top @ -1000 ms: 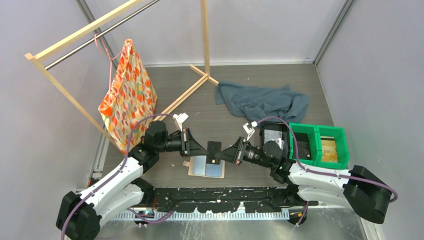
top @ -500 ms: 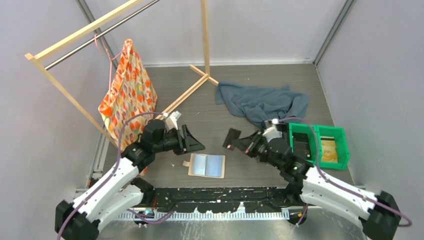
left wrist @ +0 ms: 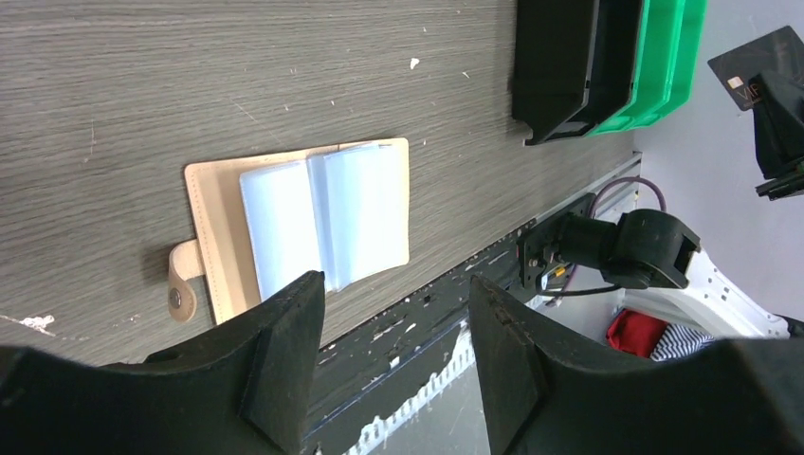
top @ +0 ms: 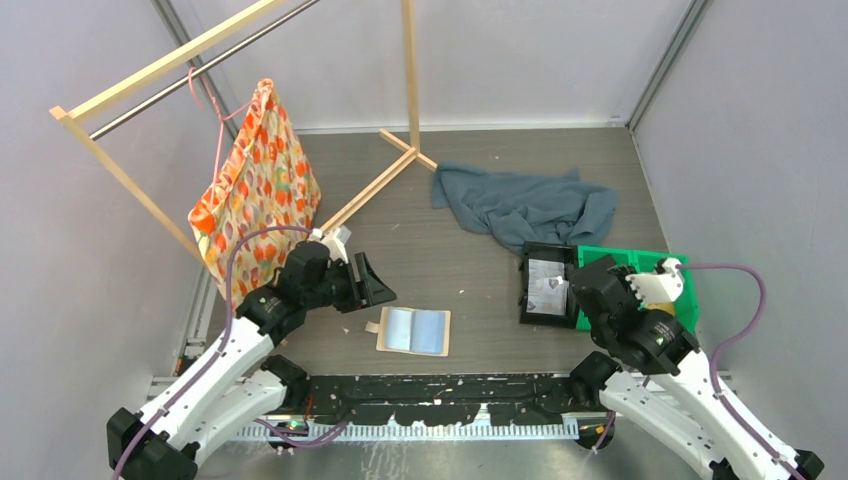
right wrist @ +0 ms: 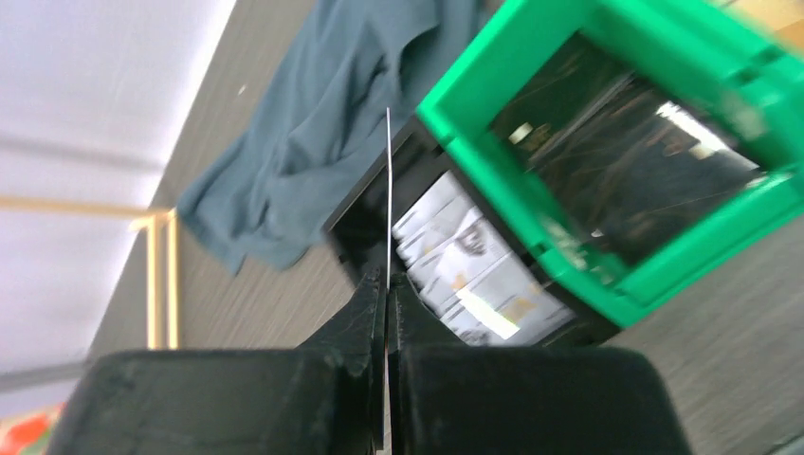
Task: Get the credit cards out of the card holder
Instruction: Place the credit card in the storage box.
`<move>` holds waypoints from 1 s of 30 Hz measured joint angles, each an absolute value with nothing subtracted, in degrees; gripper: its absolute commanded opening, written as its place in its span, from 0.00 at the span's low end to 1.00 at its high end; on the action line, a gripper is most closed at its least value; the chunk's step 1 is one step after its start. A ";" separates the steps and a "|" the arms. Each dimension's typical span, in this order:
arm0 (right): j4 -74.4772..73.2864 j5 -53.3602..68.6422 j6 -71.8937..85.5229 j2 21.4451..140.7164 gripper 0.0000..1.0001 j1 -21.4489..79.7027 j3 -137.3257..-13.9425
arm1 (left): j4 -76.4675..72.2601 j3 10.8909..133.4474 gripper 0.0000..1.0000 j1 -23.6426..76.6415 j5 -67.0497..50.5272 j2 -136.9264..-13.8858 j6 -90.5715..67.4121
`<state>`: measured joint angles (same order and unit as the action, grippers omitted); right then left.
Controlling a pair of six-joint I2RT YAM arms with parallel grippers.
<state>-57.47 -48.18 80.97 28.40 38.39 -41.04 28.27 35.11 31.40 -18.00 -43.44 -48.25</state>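
Slippage is looming at the drop-off

Grey wood-grain tabletop [top: 470,190] is carrying everything: a tall pale wooden rack [top: 130,185] with an orange-spotted fabric bag [top: 258,180] hanging from it, a crumpled blue-grey cloth [top: 520,205], and a green plastic bin [left wrist: 668,47] and a black plastic tray [left wrist: 559,66] sitting side by side and touching. The small tan folding card holder [left wrist: 210,237] is lying open and flat near the front edge, its pale blue-grey pockets facing up, well apart from the tray. The left pincer [left wrist: 393,303] is hanging released above it, holding nothing. The right pincer [right wrist: 387,284] is clenching one thin dark grey credit card [left wrist: 754,66] by its lower edge, raised near the seam between tray and bin.

That grip is looking slim. Most of the card is standing free of it, and the right wrist view is smearing. A quick swing could be twisting or flicking the card loose, or dropping it into the wrong container. The holder is lying unpinned too, so tugging at a tight pocket could be dragging the whole holder along.

Counting: two pincers, one rack, one bag, one cloth, one bin, one tray, one holder, one card in plain view. Whether more cards are sitting in the pockets, I cannot tell.
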 measured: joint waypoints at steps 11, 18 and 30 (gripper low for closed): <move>-66.65 -59.68 91.66 36.23 0.01 32.53 -44.34 | 28.12 35.00 0.58 31.40 -19.97 -43.57 -47.72; -55.44 -49.50 87.48 36.82 0.00 15.03 -40.14 | 28.21 34.68 0.58 31.40 -21.26 -42.26 -47.48; -40.64 -34.09 86.08 40.62 0.01 6.83 -30.87 | 31.57 34.68 0.57 31.40 -21.47 -41.85 -45.74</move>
